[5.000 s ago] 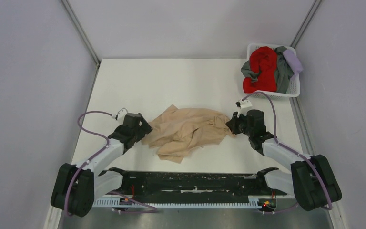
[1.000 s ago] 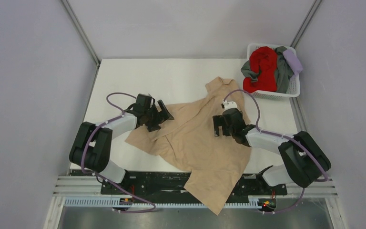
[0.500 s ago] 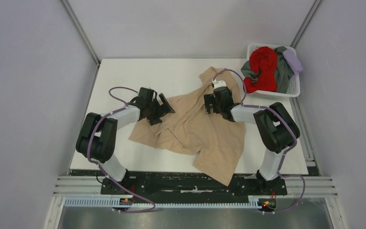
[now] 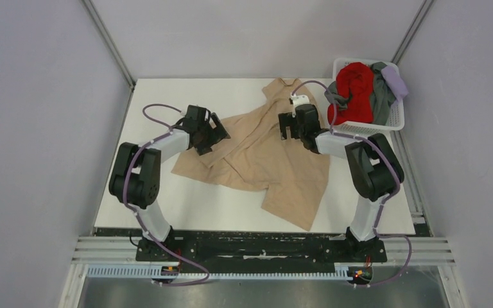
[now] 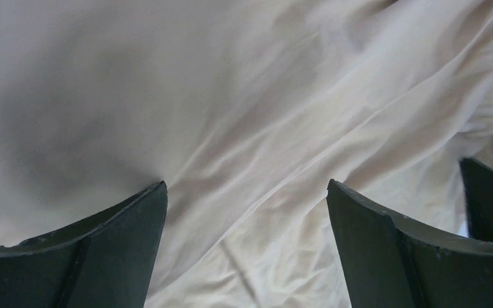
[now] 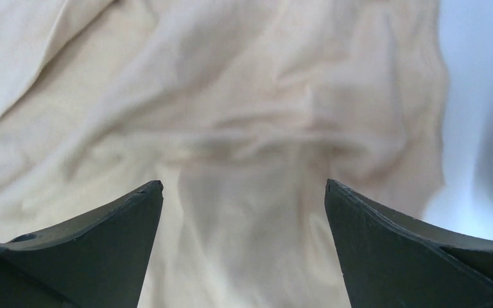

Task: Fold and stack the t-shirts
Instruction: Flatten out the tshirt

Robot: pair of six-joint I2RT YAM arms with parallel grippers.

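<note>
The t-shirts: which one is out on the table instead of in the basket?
The tan t-shirt, spread across the table. The red, grey and lavender ones are heaped in the white basket.

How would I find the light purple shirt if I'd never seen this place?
Find the far right corner of the white table, where a white lattice basket sits. At the basket's far right edge lies the pale lavender t-shirt, next to a red t-shirt and a grey t-shirt; it alone is light purple.
</note>
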